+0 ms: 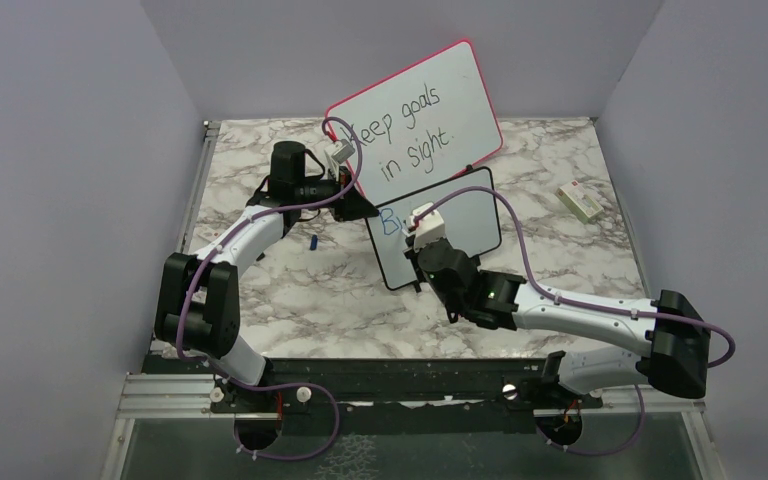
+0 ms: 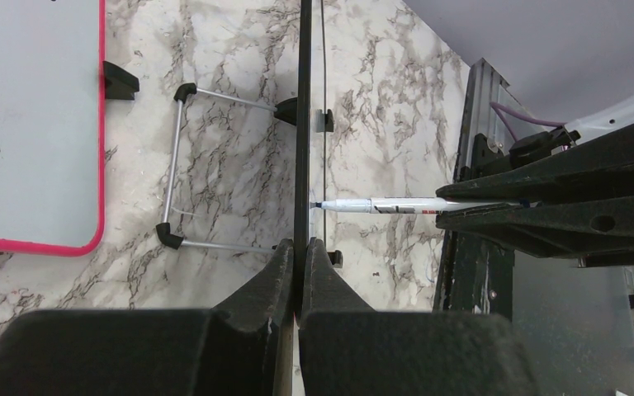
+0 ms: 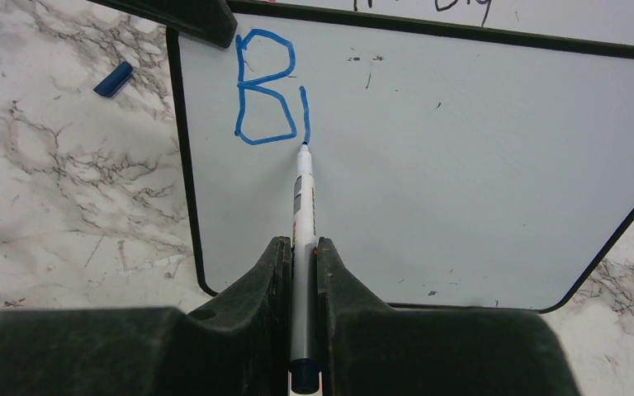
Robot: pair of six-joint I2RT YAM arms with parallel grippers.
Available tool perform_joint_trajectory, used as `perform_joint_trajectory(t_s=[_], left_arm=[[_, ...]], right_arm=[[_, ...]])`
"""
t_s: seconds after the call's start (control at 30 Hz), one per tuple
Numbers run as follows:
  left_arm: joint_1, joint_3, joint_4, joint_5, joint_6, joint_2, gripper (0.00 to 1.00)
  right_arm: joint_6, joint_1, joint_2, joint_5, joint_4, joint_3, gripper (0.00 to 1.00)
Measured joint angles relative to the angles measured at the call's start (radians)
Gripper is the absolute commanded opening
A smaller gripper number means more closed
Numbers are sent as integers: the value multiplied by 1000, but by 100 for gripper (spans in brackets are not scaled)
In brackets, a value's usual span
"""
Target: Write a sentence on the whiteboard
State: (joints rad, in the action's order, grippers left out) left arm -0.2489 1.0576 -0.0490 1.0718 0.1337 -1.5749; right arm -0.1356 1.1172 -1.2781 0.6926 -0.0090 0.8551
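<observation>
"Keep goals in sight." on pink-framed board; blue "B" on whiteboard

Colour-wise: the whiteboard is a pale grey-white with a thin black frame, and the sentence on it so far is bright blue. The marker has a white barrel with dark print and a blue tip, and the loose cap is blue too. The table is white marble with grey-brown veining. The bigger board has a hot-pink frame and black handwriting.
</observation>
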Motion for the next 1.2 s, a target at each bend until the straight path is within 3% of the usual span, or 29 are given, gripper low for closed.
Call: perform_joint_trajectory(t_s=[1.2], left_arm=[[0,0,0,-2,0,0,0]], right_arm=[[68,-5,-13,54,121,-6,1]])
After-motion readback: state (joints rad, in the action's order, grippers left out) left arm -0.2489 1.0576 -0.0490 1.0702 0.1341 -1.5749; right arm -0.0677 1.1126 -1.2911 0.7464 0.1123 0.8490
